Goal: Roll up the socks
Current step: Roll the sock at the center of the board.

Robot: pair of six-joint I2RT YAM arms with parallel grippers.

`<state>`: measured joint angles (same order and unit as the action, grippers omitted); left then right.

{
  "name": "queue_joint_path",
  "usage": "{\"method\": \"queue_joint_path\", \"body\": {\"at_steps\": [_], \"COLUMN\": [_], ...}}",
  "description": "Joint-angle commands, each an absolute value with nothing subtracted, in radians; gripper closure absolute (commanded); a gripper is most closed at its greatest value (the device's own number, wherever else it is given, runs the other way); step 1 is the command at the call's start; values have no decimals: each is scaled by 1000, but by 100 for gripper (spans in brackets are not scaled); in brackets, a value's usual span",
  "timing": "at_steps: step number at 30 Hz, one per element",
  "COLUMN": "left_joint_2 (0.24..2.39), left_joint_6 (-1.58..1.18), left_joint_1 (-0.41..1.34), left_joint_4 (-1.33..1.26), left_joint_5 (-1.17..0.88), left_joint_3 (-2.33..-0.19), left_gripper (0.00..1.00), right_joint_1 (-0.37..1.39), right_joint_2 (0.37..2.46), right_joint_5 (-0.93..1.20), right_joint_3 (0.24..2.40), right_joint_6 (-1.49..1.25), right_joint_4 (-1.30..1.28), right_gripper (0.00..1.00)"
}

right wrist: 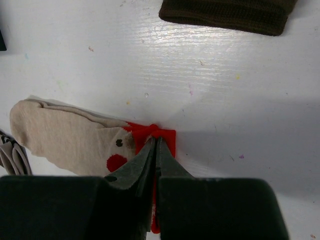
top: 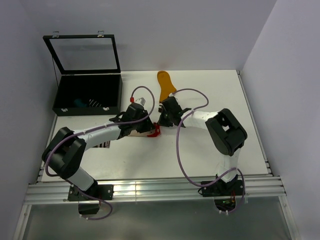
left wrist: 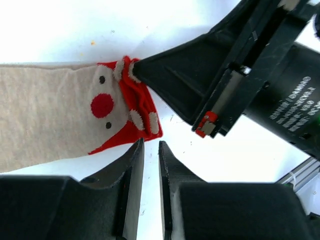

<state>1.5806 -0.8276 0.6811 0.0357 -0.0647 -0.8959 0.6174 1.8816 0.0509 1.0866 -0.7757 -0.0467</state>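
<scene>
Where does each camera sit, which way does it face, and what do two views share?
Top external: above and behind the arms, looking down on the table; both arms show, bases at the bottom.
Left wrist: on the left arm, looking past the left hand at the beige sock; its own fingers show, slightly apart, plus the right hand.
Right wrist: on the right arm, looking down; its own fingers pinch the sock's red end.
Shared: both wrist views show the right hand on that red end.

Soft matt knit beige sock [left wrist: 45, 115]; smooth white tabletop [right wrist: 225, 100] w/ specks; blk matt plastic jaws.
</scene>
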Motion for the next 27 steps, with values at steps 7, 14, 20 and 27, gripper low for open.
{"method": "queue_joint_path", "body": {"at_steps": [7,14,20,27], "left_joint_2": [1632,1724,1801,1825], "left_joint_6": [-769,-718,-703,-703], "left_joint_1": [660,611,614,629], "left_joint_4": [71,90,80,72], "left_joint_5": [-5,-15,-72,-94], "left_joint_3": [-950,-982,-1006,-1029], "left_gripper": [85,90,91,91], "right_joint_1": [632,637,638,640], "right_joint_2": [1838,1810,1799,1795], "right_joint_5": [11,6,2,2], "right_joint_3": [1069,1057,1060,1071], "right_joint_6": [-755,-756,-765,-773], "right_joint_4": [-86,-83,-92,-109], "right_gripper": [94,94,94,93]}}
